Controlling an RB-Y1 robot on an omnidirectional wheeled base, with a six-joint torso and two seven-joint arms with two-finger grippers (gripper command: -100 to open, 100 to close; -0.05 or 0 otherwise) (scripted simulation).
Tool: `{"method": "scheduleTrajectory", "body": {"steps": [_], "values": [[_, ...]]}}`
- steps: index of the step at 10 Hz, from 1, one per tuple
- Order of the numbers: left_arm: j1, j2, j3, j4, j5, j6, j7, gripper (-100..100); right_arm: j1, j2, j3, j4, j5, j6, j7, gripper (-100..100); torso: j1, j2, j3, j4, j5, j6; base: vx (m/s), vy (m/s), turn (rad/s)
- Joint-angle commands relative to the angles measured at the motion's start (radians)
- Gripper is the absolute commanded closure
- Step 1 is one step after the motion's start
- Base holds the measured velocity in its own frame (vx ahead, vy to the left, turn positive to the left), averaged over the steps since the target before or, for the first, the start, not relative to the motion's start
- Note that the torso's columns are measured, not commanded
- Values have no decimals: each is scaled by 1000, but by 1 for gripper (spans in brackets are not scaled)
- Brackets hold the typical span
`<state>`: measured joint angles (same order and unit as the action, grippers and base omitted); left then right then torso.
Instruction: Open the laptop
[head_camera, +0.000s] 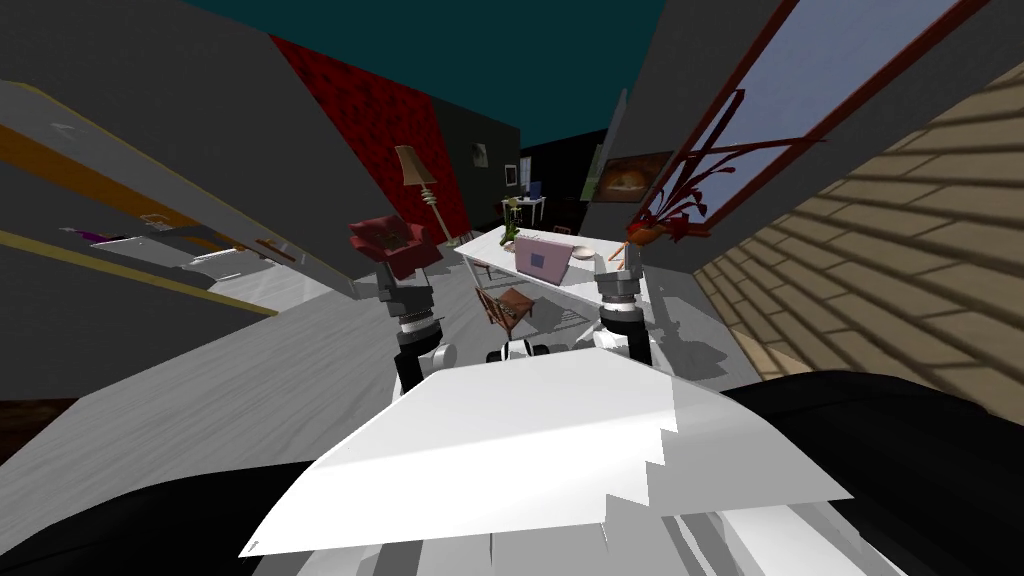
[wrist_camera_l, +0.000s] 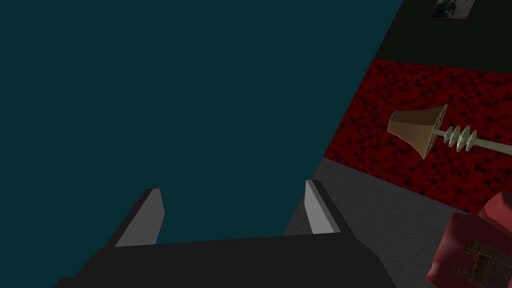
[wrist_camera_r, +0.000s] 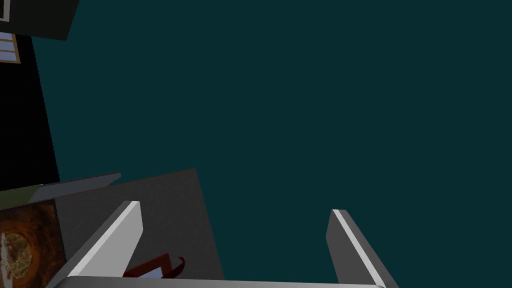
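Dim room w/ daylight thru window (head_camera: 800, 100), soft shadows under table (head_camera: 592, 282), heavy wide-lens splay at edges.

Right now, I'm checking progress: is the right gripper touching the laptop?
Apart. The right wrist view shows the right gripper open on bare ceiling; in the head view the laptop sits on the white table, clear of it.

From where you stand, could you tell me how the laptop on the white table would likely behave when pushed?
The laptop shows as a thin, flat pinkish panel, so it is probably stiff and light. The white table under it looks smooth, so a push may slide it rather than hinge it. A dish lies beside it and might get nudged.
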<state>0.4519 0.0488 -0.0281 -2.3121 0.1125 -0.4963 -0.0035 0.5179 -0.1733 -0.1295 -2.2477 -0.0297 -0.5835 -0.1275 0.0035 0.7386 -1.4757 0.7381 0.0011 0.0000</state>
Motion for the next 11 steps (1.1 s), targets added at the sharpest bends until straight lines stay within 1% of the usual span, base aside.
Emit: {"method": "scheduleTrajectory", "body": {"steps": [1,2,3,4,7,8,9,11], "values": [[0,0,0,0,0,0,0,0,3,-76,-45,42,27,4,29,-100,-3,-1,0,0,-1,0,17,303,34],[0,0,0,0,0,0,0,0,6,-105,-64,59,40,7,43,-100,-4,-1,-1,0,-1,0,33,338,30],[0,0,0,0,0,0,0,0,6,-105,-64,59,40,7,43,-100,-3,-2,-1,0,-1,0,74,274,-4],[0,0,0,0,0,0,0,0,8,-134,-84,76,55,12,58,-100,-6,-3,-2,-1,-2,0,87,268,22],[0,0,0,0,0,0,0,0,17,-218,-147,135,111,33,114,-100,-2,1,1,0,0,0,47,345,21],[0,0,0,0,0,0,0,0,17,-218,-147,135,111,33,114,-100,0,3,2,1,0,0,44,286,-8],[0,0,0,0,0,0,0,0,20,-244,-169,156,134,43,136,-100,-7,0,1,0,-1,0,132,268,9],[0,0,0,0,0,0,0,0,26,-295,-212,199,184,69,185,-100,-5,-6,-4,-2,-2,0,123,307,3]]}}
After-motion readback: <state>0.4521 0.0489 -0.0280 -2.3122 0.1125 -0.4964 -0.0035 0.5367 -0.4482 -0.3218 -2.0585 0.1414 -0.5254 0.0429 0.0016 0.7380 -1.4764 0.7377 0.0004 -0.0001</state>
